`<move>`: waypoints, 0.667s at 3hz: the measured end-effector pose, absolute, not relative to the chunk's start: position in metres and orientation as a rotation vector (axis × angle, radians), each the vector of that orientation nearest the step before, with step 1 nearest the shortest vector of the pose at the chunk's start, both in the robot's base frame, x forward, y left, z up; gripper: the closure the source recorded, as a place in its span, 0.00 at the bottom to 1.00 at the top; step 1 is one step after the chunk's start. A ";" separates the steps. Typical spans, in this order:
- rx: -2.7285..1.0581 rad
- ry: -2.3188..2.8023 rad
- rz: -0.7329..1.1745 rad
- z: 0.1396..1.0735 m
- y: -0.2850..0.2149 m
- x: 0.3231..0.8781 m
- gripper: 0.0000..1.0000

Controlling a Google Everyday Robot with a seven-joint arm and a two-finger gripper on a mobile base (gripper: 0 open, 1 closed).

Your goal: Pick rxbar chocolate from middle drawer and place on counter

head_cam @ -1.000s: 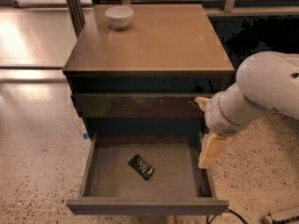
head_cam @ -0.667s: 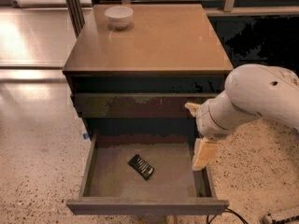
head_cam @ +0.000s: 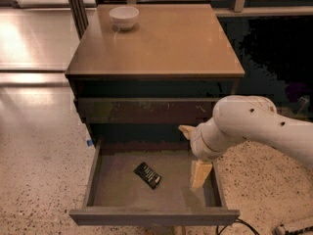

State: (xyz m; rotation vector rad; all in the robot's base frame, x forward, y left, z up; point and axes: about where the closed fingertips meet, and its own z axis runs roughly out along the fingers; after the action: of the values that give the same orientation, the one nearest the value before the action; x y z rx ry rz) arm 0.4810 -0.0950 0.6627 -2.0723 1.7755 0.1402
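The rxbar chocolate [head_cam: 147,175] is a small black wrapped bar lying flat and askew on the grey bottom of the open middle drawer [head_cam: 151,215], a little left of its centre. My gripper [head_cam: 193,152] hangs over the right part of the drawer, to the right of the bar and apart from it. Its two pale fingers [head_cam: 200,173] are spread wide, open and empty. The white arm comes in from the right. The tan-brown counter [head_cam: 166,43] tops the cabinet above.
A white bowl [head_cam: 123,17] stands at the counter's back left corner. A closed drawer front with worn patches [head_cam: 146,110] sits just above the open drawer. Speckled terrazzo floor [head_cam: 39,180] surrounds the cabinet. A dark cable [head_cam: 230,226] lies at the bottom right.
My arm and gripper have moved left, from the drawer's right wall to over its right part, closer to the bar. The bar has not moved.
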 end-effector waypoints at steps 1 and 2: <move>-2.072 1.775 0.140 0.663 -0.095 0.481 0.00; -2.066 1.773 0.152 0.656 -0.093 0.482 0.00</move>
State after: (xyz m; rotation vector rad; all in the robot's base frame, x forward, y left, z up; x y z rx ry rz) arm 0.4823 -0.0933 0.6561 -2.0658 1.7732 0.1523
